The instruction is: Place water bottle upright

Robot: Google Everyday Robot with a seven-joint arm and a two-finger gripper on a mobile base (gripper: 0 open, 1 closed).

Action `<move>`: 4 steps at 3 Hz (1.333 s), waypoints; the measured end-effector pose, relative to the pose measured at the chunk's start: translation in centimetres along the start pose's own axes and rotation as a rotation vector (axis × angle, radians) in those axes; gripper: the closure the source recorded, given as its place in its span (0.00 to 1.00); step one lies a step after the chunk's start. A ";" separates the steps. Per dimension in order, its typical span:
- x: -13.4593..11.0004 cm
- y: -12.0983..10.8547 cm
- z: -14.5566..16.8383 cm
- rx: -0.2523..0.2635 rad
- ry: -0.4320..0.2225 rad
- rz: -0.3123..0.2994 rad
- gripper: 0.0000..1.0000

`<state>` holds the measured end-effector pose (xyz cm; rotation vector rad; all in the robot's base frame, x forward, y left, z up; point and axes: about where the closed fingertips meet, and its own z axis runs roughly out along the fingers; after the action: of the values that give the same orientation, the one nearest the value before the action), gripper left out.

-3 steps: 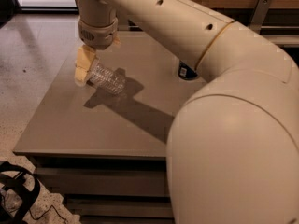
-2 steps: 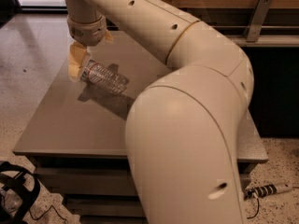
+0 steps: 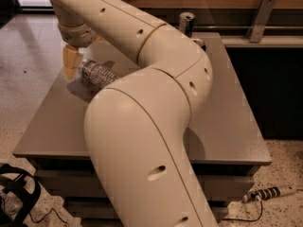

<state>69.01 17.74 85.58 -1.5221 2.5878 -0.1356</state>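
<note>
The water bottle [image 3: 97, 74] is clear ribbed plastic and lies nearly on its side, on the far left part of the grey table [image 3: 232, 126]. Its cap end is just beside a cream finger [image 3: 70, 60]. My gripper [image 3: 72, 66] hangs down from the wrist at the upper left and is open beside that end of the bottle. The bottle's other end points right and is cut off by my arm. A shadow lies on the table under the bottle.
My large cream arm [image 3: 151, 126] fills the middle of the view and hides much of the table. A slim silver can [image 3: 187, 22] stands at the table's back edge. A black object [image 3: 16, 193] and a power strip [image 3: 267, 193] lie on the floor.
The gripper has shifted slightly left over the table's far left part. The arm's elbow has swung in and now covers the middle of the view.
</note>
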 end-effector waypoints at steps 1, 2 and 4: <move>0.4 -1.0 -0.2 0.024 0.013 0.102 0.00; 1.2 -1.4 -0.9 0.024 0.008 0.179 0.00; 2.0 -0.2 -1.1 -0.027 0.007 0.231 0.00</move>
<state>68.03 15.93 86.51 -1.2189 2.7568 -0.0821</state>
